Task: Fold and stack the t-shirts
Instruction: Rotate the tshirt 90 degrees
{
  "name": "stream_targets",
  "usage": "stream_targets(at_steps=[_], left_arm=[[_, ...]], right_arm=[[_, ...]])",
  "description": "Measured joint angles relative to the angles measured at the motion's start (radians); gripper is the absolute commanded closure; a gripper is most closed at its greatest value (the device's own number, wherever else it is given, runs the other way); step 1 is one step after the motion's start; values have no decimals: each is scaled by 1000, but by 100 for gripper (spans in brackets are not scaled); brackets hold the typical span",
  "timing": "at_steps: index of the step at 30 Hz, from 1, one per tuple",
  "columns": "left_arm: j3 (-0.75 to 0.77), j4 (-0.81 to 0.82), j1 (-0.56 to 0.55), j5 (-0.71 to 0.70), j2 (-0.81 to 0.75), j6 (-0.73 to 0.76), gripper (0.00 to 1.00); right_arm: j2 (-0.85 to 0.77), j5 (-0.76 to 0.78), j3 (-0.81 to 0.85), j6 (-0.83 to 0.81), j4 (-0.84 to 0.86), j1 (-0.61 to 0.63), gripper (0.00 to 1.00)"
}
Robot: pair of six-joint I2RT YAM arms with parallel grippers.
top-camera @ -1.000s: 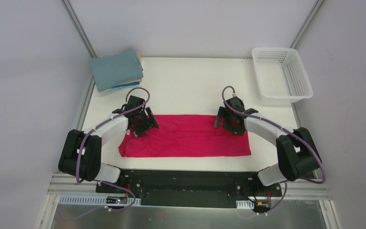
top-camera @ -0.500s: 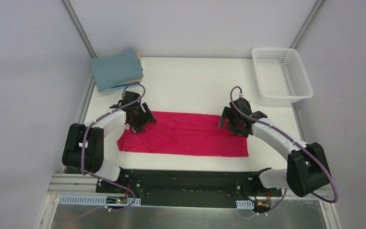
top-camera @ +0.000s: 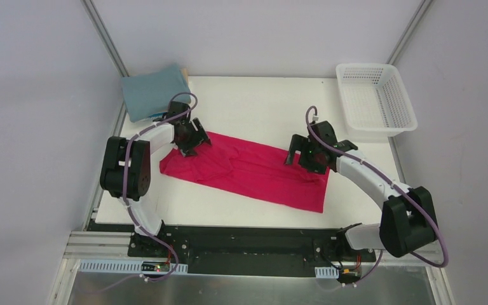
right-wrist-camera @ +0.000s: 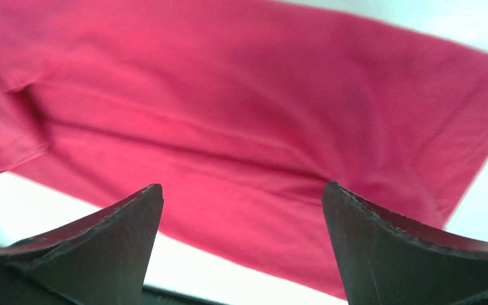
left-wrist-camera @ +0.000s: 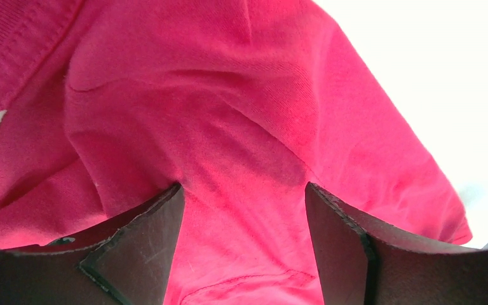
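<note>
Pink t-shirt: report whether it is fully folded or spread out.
Partly folded: the pink t-shirt lies as a long narrow band on the table, not yet a compact packet like the folded stack.

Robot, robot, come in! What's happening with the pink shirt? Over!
Left pincer open, down on left end of pink shirt. Right pincer open, over other end. Shirt folded long, slanted. Basket off to the side.

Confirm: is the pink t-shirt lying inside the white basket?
No, the pink t-shirt lies spread on the table, apart from the basket at the far right corner.
</note>
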Motion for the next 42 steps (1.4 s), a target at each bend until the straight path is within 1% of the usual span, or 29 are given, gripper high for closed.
stream_targets(at_steps=[4,6,9,12,14,16,19,22,24,26,29,33,37,42], left_arm=[[132,2,0,46,114,5,31],[193,5,-5,66,163,6,30],[291,-1,-25,84,233,12,30],[451,-7,-51,121,347,10,30],[562,-8,-64,154,427,-3,30],[727,-13,-79,191,537,-30,28],[963,-13,-101,225,692,-74,25],[1264,-3,-135,264,885,-142,22],[1437,13,-148,272,998,-200,21],[1529,83,-163,269,1075,-280,19],[1541,222,-175,258,1123,-407,16],[1580,345,-182,181,1180,-529,13],[1587,404,-187,84,1196,-570,12],[1587,436,-183,-21,1202,-580,11]], right_arm=[[70,130,-4,10,-14,-16,0],[90,161,-21,16,-16,-19,0],[100,154,-64,25,-15,-19,0],[84,113,-127,45,-13,-14,1],[40,84,-159,65,0,-4,1],[-5,64,-200,87,6,36,0],[-37,45,-229,116,19,135,0],[-35,10,-236,138,55,248,0],[-22,-16,-233,146,82,302,0],[6,-41,-221,146,115,358,1],[75,-73,-173,126,161,439,1],[188,-98,-86,84,225,528,0],[251,-97,-32,48,264,588,0],[256,-68,-22,29,271,616,0]])
